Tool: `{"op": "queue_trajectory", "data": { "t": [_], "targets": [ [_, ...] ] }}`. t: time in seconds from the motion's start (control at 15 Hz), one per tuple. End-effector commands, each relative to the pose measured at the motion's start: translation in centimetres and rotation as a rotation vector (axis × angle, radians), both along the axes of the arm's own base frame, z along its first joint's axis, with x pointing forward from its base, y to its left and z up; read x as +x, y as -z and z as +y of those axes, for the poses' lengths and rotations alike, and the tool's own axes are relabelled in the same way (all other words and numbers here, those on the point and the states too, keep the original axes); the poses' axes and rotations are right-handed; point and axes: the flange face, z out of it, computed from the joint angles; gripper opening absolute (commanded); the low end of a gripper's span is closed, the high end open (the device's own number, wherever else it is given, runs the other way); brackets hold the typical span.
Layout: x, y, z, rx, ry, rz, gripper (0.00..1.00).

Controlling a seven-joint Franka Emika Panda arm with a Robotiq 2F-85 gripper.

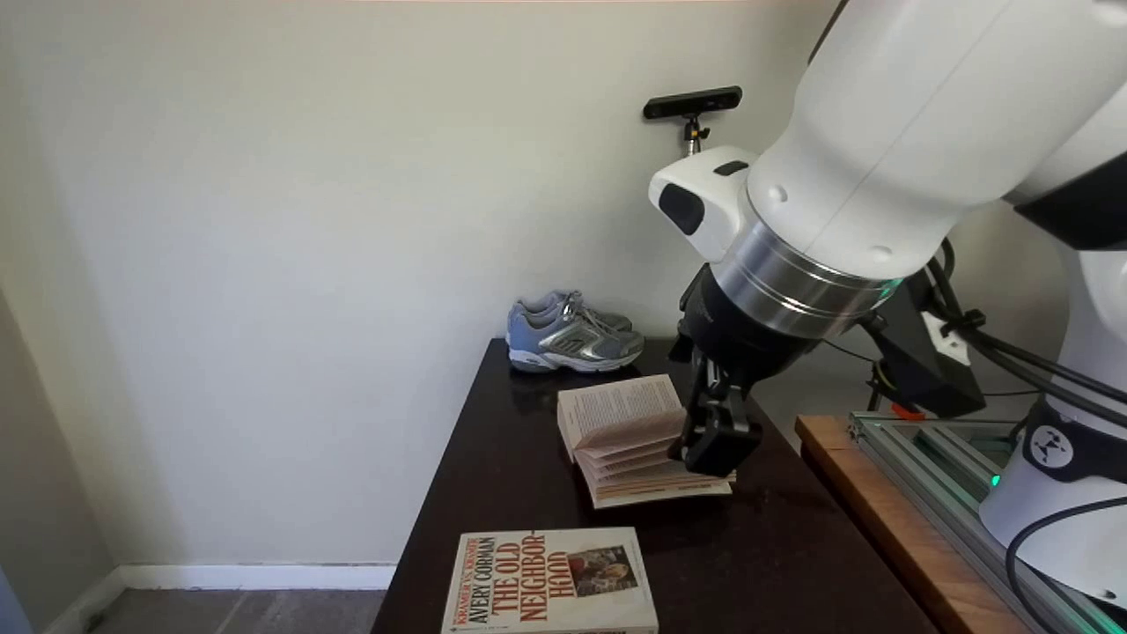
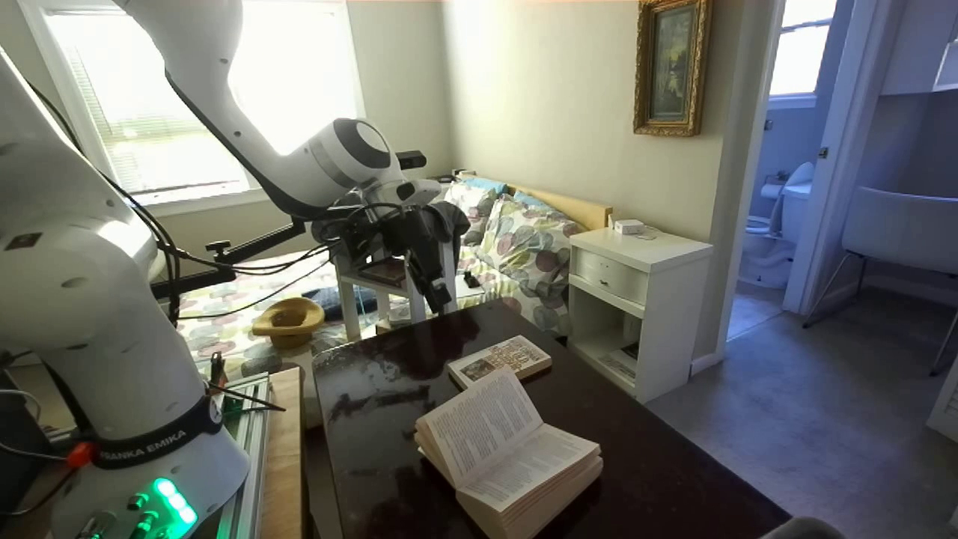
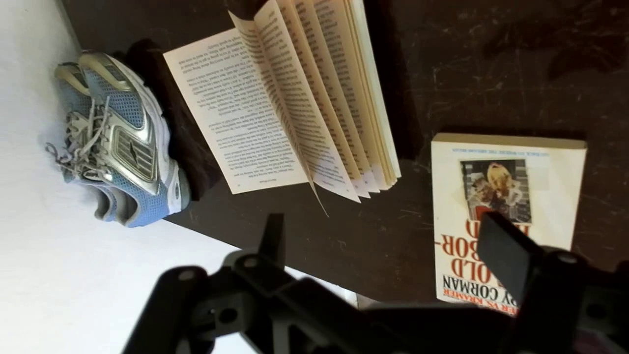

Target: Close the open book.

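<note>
The open book (image 1: 621,414) lies open with its cream-tan pages up on the dark table; it also shows in an exterior view (image 2: 509,460) and in the wrist view (image 3: 295,98). Several pages stand fanned up near its middle. Its cover's picture is hidden underneath. My gripper (image 1: 718,449) is open, with nothing between its fingers. It hangs above the table, apart from the book in an exterior view (image 2: 438,299). In the wrist view, the fingers (image 3: 381,219) are spread wide, and the book lies beyond their tips.
A closed cream-covered book (image 1: 555,581) with big title lettering lies beside the open book. Grey-blue shoes (image 1: 572,335) stand at the table's end by the wall. The dark table (image 2: 374,419) adjoins the robot's wooden stand (image 1: 907,528). A white nightstand (image 2: 644,254) stands past the table.
</note>
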Motion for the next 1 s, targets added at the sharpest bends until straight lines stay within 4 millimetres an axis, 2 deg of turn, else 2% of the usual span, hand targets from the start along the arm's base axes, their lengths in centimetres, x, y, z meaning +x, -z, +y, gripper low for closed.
{"op": "queue_trajectory", "data": {
  "t": [0.0,0.07,0.2,0.53,0.73,0.8,0.93],
  "targets": [
    [-0.1,0.0,-0.1,-0.005,0.002,0.005,1.00],
    [-0.1,0.1,-0.1,-0.005,0.002,0.007,1.00],
    [0.0,-1.1,1.2,0.033,-0.058,-0.049,1.00],
    [-0.5,1.4,-1.3,0.119,0.015,-0.068,1.00],
    [-1.1,2.6,-3.3,0.098,-0.007,-0.052,1.00],
    [-0.2,2.9,-3.6,0.079,-0.017,-0.044,1.00],
    [-0.4,3.6,-4.6,0.047,-0.045,-0.034,1.00]
  ]
}}
